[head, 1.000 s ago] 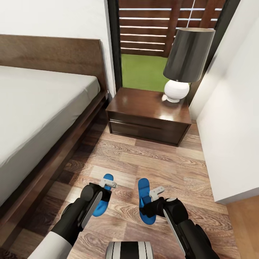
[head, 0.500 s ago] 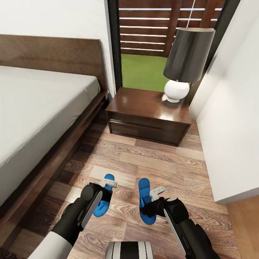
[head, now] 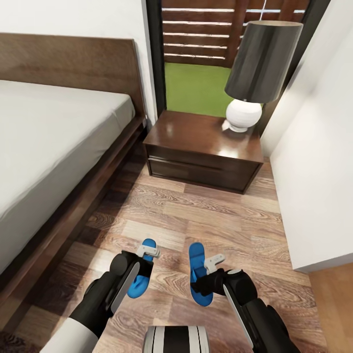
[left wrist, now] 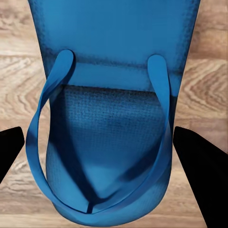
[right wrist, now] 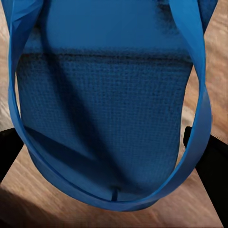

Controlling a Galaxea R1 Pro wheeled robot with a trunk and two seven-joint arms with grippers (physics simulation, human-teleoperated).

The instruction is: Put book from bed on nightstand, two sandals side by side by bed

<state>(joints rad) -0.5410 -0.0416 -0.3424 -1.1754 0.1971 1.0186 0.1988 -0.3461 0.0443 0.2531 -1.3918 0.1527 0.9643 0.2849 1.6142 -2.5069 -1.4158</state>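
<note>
**Both sandals at the grippers, beside the bed**

In the head view the two blue sandals are at the grippers over the plank floor (head: 206, 215), at about 6 o'clock in the picture. The left sandal (head: 142, 274) is in the left gripper (head: 148, 252), and the right sandal (head: 197, 274) at the right gripper (head: 214, 262). They are near each other but apart, with bare floor between them. The bed (head: 54, 147) runs along from 8 to 10 o'clock, and the nightstand (head: 196, 147) stands at 12 o'clock with a lamp (head: 255, 73) on its top.

Each sandal's long axis runs roughly from 6 to 12 o'clock, one end aimed at the nightstand, so the pair is close to parallel. That seems deliberate: the task wants them side by side next to the bed, and working one per arm lets both be lined up together.

In the left wrist view the left sandal's straps arch between two dark fingers (left wrist: 199, 175) that grip the sandal from either side. In the right wrist view the right sandal's sole lies close under the camera with dark fingers (right wrist: 211, 166) at either edge, just beside the strap; I cannot tell whether they press it.

The book is nowhere on the visible mattress or nightstand.
</note>
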